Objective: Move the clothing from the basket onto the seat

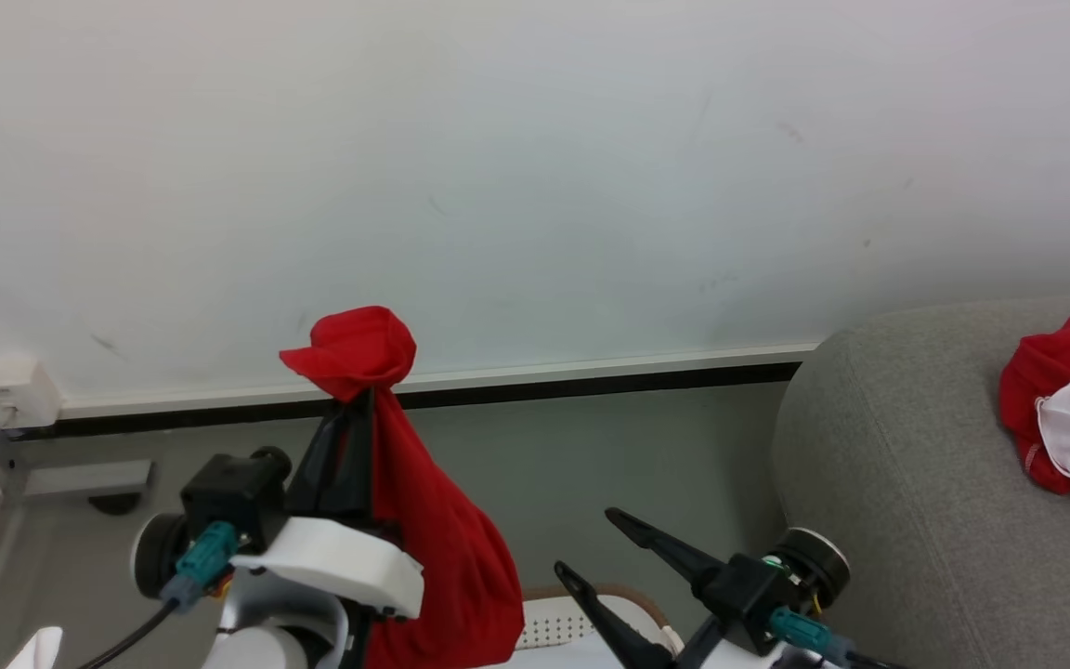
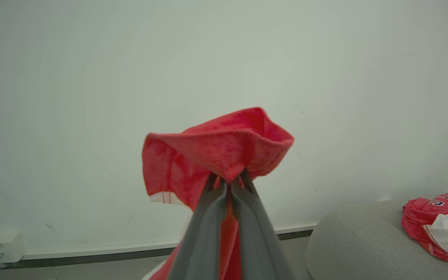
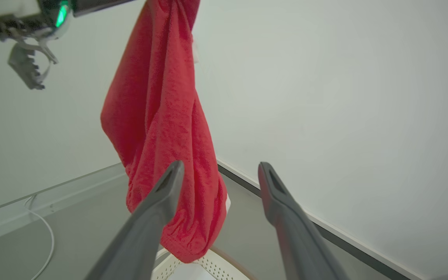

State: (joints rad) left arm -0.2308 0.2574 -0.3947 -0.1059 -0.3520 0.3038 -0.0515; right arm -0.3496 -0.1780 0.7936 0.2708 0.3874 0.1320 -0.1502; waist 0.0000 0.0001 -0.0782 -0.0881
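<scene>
- Head view: pinching a soft bright red fabric garment in the left gripper, dangling it above the rounded cream-white perforated plastic basket; holding the right gripper with jaws spread.
- Left wrist view: lying on the large light grey upholstered seat, a second red-and-white garment, white lettering unreadable.
- Right wrist view: hanging just beside spread jaws.

My left gripper is two long dark fingers, grey and flat-faced up close, rising from a boxy black block. A teal connector plugs into that block and a black cable trails from it. A glossy white shell with rounded edges wraps the wrist. My right gripper has the same slim black fingers, a teal plug, and a round silver-rimmed collar beside a small green light.
</scene>
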